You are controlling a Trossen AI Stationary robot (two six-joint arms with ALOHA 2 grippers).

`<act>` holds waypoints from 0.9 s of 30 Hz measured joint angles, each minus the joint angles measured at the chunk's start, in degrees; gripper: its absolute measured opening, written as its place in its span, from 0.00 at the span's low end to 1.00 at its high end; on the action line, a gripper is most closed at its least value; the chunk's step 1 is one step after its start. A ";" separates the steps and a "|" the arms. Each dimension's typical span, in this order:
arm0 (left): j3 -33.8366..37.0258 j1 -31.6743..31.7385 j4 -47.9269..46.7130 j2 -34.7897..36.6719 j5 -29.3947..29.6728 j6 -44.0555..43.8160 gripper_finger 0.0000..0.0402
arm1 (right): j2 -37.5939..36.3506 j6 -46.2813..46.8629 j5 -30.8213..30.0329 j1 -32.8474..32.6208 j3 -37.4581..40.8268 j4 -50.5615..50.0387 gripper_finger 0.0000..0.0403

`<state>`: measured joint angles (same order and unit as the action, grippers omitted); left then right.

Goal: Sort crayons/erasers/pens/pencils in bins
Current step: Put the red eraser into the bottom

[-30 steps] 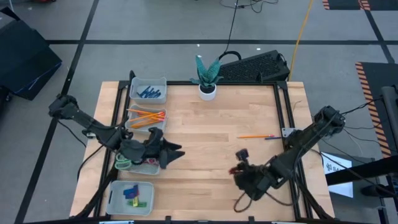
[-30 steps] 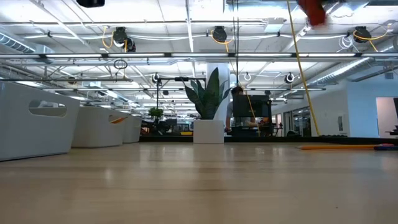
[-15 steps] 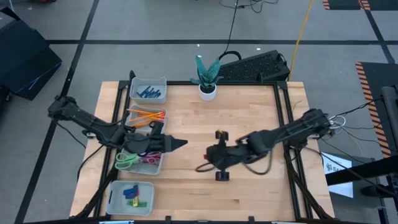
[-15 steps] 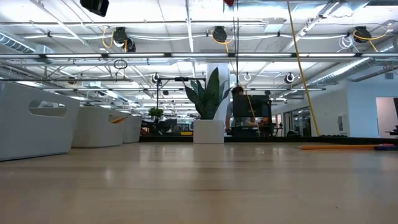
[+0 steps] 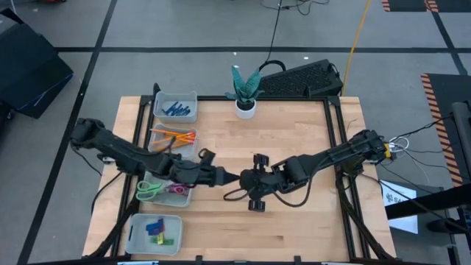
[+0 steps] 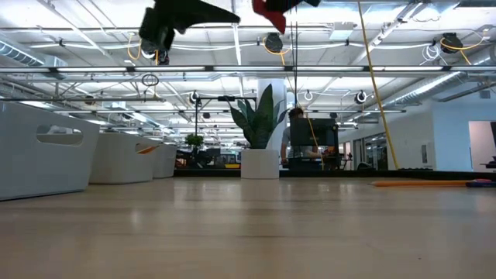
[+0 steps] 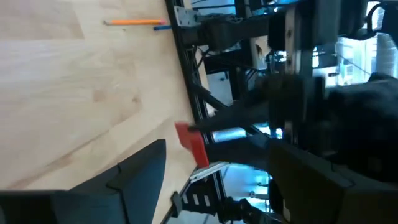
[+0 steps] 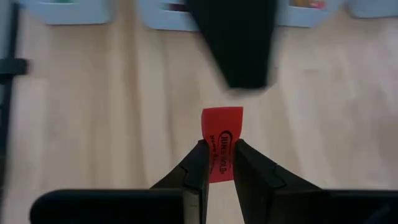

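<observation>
Mid-table handover: right gripper (image 8: 216, 163) clamps the red eraser (image 8: 222, 140) by one end, leaving its free end for the open left gripper (image 5: 234, 177).

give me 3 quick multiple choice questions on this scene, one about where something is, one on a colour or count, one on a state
1. Where do the loose orange pencil and the pen lie?
A. in a bin
B. on the table's right part
C. beside the plant pot

2. What colour is the eraser in the right gripper?
A. red
B. green
C. yellow

3. How is the left gripper?
A. shut on a pencil
B. open, facing the eraser
C. resting in a bin

Answers:
1 B: the left wrist view shows them on bare wood at the right.
2 A: the right wrist view shows a red block pinched between the fingers.
3 B: the left wrist view shows its spread fingers empty, the red eraser ahead.
</observation>
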<state>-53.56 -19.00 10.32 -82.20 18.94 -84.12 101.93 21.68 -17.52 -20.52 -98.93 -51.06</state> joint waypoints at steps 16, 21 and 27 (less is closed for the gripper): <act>0.00 -0.02 4.81 -5.41 0.47 -0.68 0.51 | 0.07 -2.90 -0.39 0.73 0.13 2.16 0.12; 0.00 0.18 5.12 -5.48 1.34 -0.70 0.35 | 0.07 -3.90 -0.31 0.58 0.11 3.09 0.12; 0.02 0.13 6.91 -5.59 0.97 0.61 0.23 | -0.09 -5.26 0.33 0.22 0.11 3.17 0.12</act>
<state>-53.54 -18.87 17.23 -87.79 19.90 -83.50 101.84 16.43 -17.19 -20.30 -98.83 -47.89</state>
